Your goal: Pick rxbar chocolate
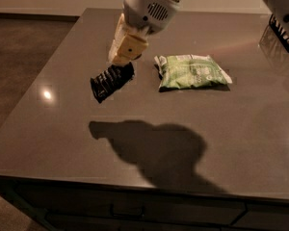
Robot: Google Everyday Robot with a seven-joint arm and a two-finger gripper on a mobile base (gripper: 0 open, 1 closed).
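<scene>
The rxbar chocolate (111, 81) is a small flat bar in a glossy black wrapper with pale lettering. It hangs tilted in the air above the grey table (53, 134), its shadow well below it on the surface. My gripper (121, 61) is shut on the bar's upper right end, with the white arm reaching in from the top of the view.
A green-and-white snack bag (191, 71) lies on the table to the right of the bar. The table's front edge runs along the bottom, with dark cabinet fronts below. A dark floor lies to the left.
</scene>
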